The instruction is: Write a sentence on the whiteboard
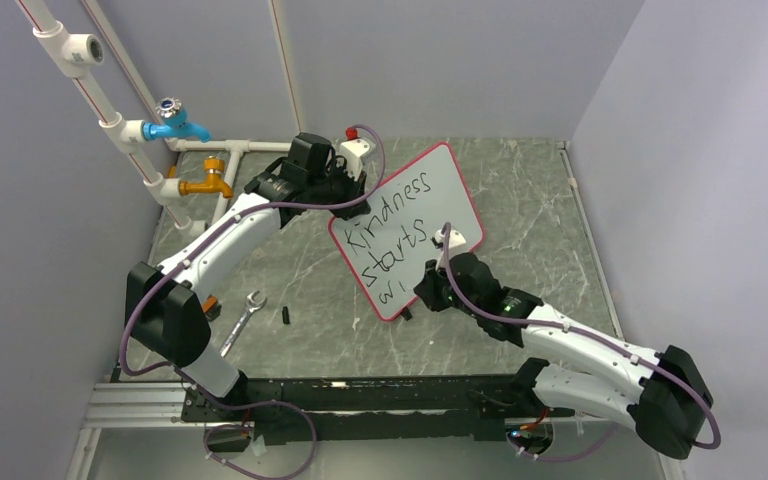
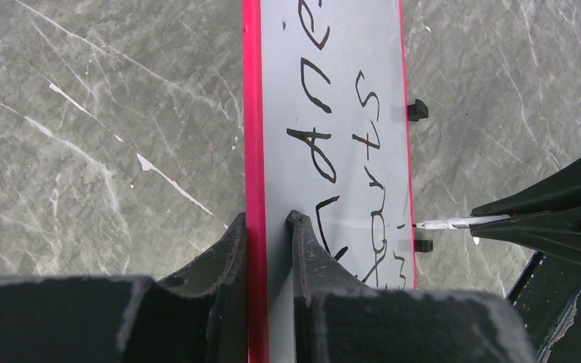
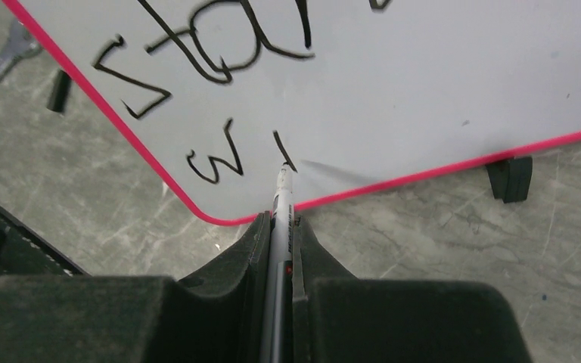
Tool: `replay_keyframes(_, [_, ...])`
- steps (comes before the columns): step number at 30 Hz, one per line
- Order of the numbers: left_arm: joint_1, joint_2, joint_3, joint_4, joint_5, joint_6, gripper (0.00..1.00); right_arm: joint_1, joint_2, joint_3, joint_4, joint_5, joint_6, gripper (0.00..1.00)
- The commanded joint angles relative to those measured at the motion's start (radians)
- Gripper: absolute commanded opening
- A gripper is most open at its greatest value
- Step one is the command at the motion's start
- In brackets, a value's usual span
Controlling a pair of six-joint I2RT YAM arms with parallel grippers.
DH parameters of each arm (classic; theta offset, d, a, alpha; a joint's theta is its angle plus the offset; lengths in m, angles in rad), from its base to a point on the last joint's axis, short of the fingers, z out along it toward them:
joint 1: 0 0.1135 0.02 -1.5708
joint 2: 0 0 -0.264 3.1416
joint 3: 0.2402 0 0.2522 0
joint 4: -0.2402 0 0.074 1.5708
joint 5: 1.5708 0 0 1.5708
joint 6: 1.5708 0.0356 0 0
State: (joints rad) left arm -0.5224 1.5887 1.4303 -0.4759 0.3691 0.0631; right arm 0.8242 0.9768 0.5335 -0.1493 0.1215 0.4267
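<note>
My right gripper [image 3: 278, 221] is closed tight on a marker [image 3: 282, 198]. The barrel lies straight between the two fingers and the tip touches the whiteboard [image 3: 439, 83] near its lower rim, at the bottom of a short black stroke just right of a small "w". My left gripper [image 2: 268, 224] is also closed: it pinches the opposite edge of the board, one finger on the back and one on the written face, with the red rim between them.

The board stands tilted in the middle of the table [image 1: 520, 190], between my two arms. Its lower rim sits in at least one small black foot [image 3: 509, 178]. The sentence [image 1: 396, 252] reads "Kindness", then "starts", and the third line has only the "w" and this stroke, so I judge I am early in the word "with".

I think the board is light, thin and stiff, with a smooth face that slides easily under the tip. If the pen presses hard, the board may swing or slip out of the foot, so the grip on the rim must be firm and the pen pressure light. The rim is the right place to hold, because fingers on the face would smear the letters. A wrench [image 1: 243, 322] and a small black piece [image 1: 286, 314] lie on the table well apart from the board.
</note>
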Motion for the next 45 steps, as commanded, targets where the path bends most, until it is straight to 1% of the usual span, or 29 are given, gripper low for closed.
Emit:
replay_keyframes(1, [-0.008,0.036,-0.024,-0.126,-0.131,0.139,0.0,-0.003,-0.01,0.095,0.021,-0.001,-0.019,0.0])
replay_keyframes(12, [-0.007,0.037,-0.022,-0.127,-0.126,0.14,0.0,-0.003,0.104,0.168,0.092,-0.015,-0.031,0.0])
replay_keyframes(18, [-0.008,0.035,-0.022,-0.129,-0.127,0.139,0.0,-0.004,0.135,0.161,0.103,-0.008,-0.029,0.0])
replay_keyframes(29, [-0.007,0.033,-0.022,-0.128,-0.125,0.14,0.0,-0.002,0.091,0.085,0.064,0.035,-0.009,0.0])
replay_keyframes(40, [-0.008,0.034,-0.021,-0.129,-0.125,0.14,0.0,-0.003,0.007,0.176,-0.048,0.071,-0.032,0.0])
replay_keyframes(45, [-0.008,0.034,-0.02,-0.13,-0.124,0.142,0.0,-0.005,0.004,0.162,-0.039,0.084,-0.032,0.0])
